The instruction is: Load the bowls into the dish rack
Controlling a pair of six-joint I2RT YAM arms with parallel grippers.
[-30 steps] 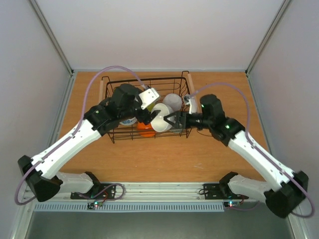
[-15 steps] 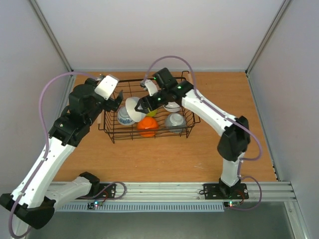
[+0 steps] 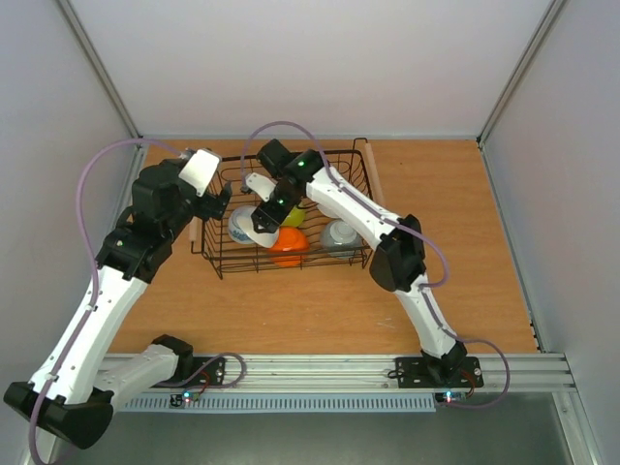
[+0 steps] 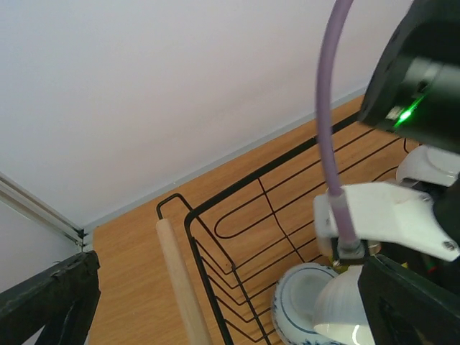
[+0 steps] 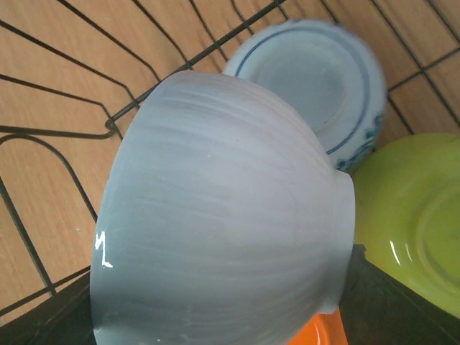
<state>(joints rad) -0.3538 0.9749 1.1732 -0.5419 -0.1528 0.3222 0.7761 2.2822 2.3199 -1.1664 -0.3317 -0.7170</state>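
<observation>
You have no readable text, label, brand name or number in any of the three views. The blue marks on the patterned bowl (image 5: 309, 79), just beyond the right gripper (image 3: 262, 219), are decoration, not letters.

- The plain white bowl (image 5: 223, 208) fills my right wrist view, no pattern on it.
- The patterned bowl (image 5: 316, 79): white, with blue rings and blue marks.
- A yellow-green bowl (image 5: 420, 237); an orange bowl (image 3: 288, 244).
- A grey bowl (image 3: 341, 235), perhaps speckled; too small to tell.
- The dish rack (image 3: 242, 272): black wire, pale wooden handles (image 4: 181, 280).
</observation>
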